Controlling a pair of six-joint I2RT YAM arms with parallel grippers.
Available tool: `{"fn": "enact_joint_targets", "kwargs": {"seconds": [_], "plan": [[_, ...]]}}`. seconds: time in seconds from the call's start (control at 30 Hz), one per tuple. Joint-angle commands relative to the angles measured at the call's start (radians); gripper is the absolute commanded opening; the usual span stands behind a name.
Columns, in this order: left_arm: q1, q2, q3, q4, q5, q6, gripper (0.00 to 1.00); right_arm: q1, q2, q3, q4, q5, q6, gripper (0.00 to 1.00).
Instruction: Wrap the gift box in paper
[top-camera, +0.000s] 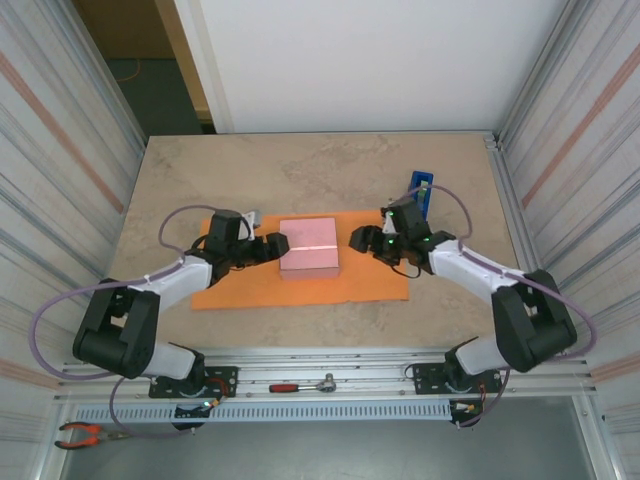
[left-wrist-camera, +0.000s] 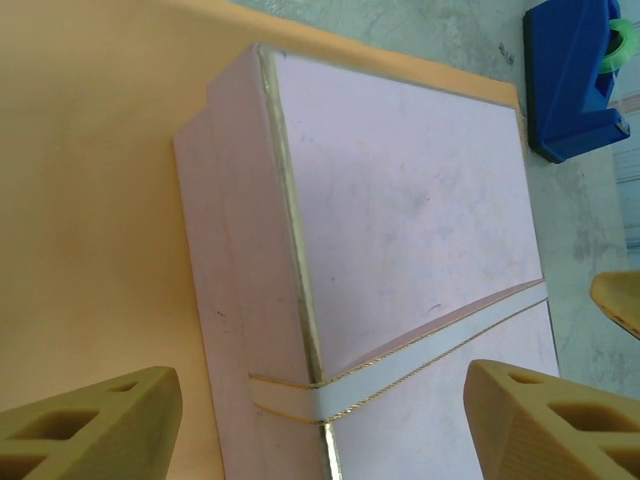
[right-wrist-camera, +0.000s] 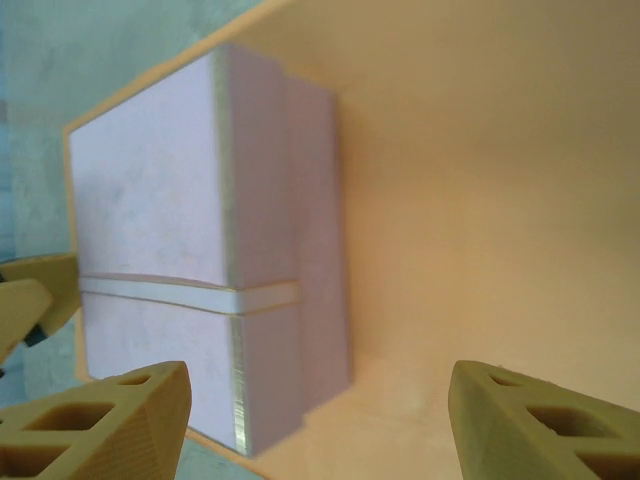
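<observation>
The gift box (top-camera: 308, 247) is lying flat on the paper (top-camera: 240, 290), close to the sheet's far edge and a little right of its middle. The paper itself is lying spread out on the table (top-camera: 300, 170). A pale band with gold edging is running across the box's lid and down its side; the left wrist view is showing it clearly on the box (left-wrist-camera: 400, 200), with the orange sheet (left-wrist-camera: 90, 200) under it on the left.

The left end effector (top-camera: 275, 245) is sitting low over the paper just left of the box, its jaws spread wide — in its own camera the end effector (left-wrist-camera: 322, 400) is facing the box's left side, empty. Whether a finger is touching the box, I cannot tell.

The right end effector (top-camera: 358, 240) is hovering just right of the box, also gaping wide and holding nothing. From its wrist the end effector (right-wrist-camera: 320, 400) is looking at the box (right-wrist-camera: 150, 200) standing on the paper (right-wrist-camera: 480, 180).

A blue tape dispenser (top-camera: 420, 192) is standing on the bare table beyond the paper's far-right corner — just behind the right arm's wrist.
</observation>
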Motion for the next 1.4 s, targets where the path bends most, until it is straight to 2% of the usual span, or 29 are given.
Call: {"fn": "enact_joint_targets", "kwargs": {"seconds": [0.0,0.13,0.27,0.47,0.73,1.0,1.37], "plan": [[0.003,-0.013,0.048,-0.049,0.002,0.045,0.76,-0.075,-0.072,-0.074,-0.154,0.048,-0.026,0.68],[0.004,0.032,0.079,-0.042,0.020,0.042,0.76,-0.164,-0.169,-0.159,-0.213,0.061,-0.033,0.68],[-0.002,0.080,0.113,-0.034,0.033,0.041,0.76,-0.196,-0.215,-0.213,-0.243,0.058,-0.043,0.71],[-0.023,0.120,0.149,-0.031,0.035,0.041,0.76,-0.196,-0.210,-0.256,-0.227,0.050,-0.036,0.72],[-0.015,0.091,0.146,-0.057,0.013,0.053,0.76,-0.192,-0.173,-0.274,-0.176,0.012,-0.029,0.72],[0.016,0.023,0.128,-0.086,0.005,0.060,0.77,-0.150,-0.192,-0.278,-0.107,-0.050,-0.027,0.61],[0.026,-0.015,0.113,-0.088,0.003,0.061,0.78,-0.165,-0.202,-0.295,0.039,-0.068,-0.030,0.67]]}}
